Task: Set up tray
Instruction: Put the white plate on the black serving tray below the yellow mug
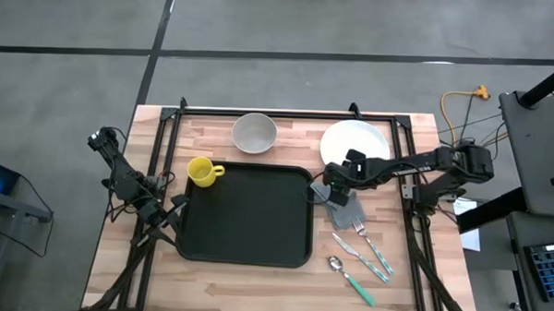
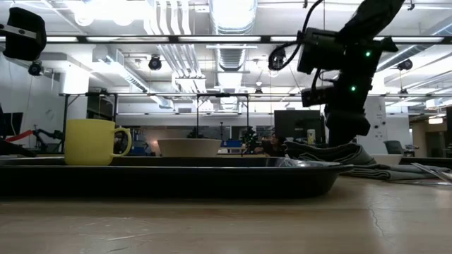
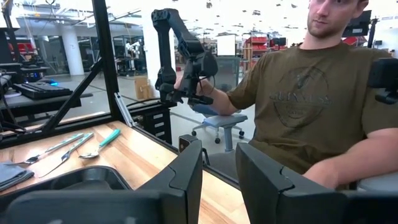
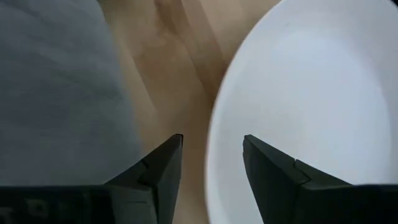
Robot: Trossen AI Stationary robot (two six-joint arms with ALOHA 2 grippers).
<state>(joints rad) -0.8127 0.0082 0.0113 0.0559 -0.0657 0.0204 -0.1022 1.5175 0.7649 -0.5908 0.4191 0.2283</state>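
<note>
The black tray (image 1: 247, 214) lies flat in the middle of the table, and in the low view its rim (image 2: 162, 176) fills the foreground. A white plate (image 1: 354, 142) rests on the wood beyond the tray's far right corner. My right gripper (image 1: 329, 188) is open and points down. In the right wrist view (image 4: 211, 140) one finger stands over the plate (image 4: 311, 93) and the other over bare wood. A grey napkin (image 1: 344, 211) lies just beside it. My left gripper (image 3: 217, 152) waits open at the tray's left edge (image 1: 169, 212). My right gripper comes from above with its fingers on either side of the plate's rim (image 4: 214, 124) on the side facing the tray. One finger (image 4: 273, 174) is over the plate and the other (image 4: 165, 168) is over the wood. I cannot tell whether either finger touches the plate.
A yellow mug (image 1: 201, 171) stands at the tray's far left corner, and a white bowl (image 1: 255, 133) sits beyond the tray. A fork and a knife (image 1: 366, 246) and a spoon (image 1: 351, 276) lie right of the tray. A person (image 3: 311, 106) sits beyond the table's near side.
</note>
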